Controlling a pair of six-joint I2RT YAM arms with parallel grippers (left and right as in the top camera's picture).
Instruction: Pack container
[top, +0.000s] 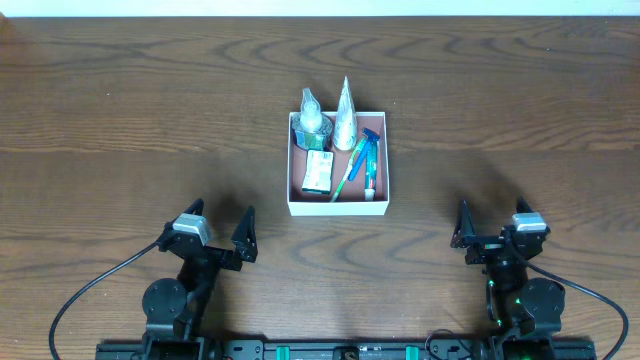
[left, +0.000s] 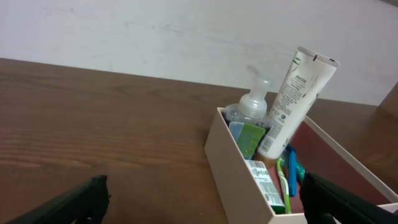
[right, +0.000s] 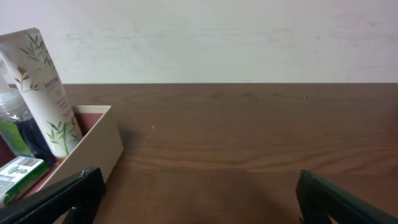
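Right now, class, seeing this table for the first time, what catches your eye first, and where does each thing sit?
A white-walled box sits in the middle of the table, crammed with toiletries. A tall white tube and a clear pump bottle stand at its far end, with a green-and-white packet lying in front of them. The left gripper and right gripper sit open and empty near the front edge, well apart from the box.

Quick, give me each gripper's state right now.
Left gripper: open, holding nothing.
Right gripper: open, holding nothing.
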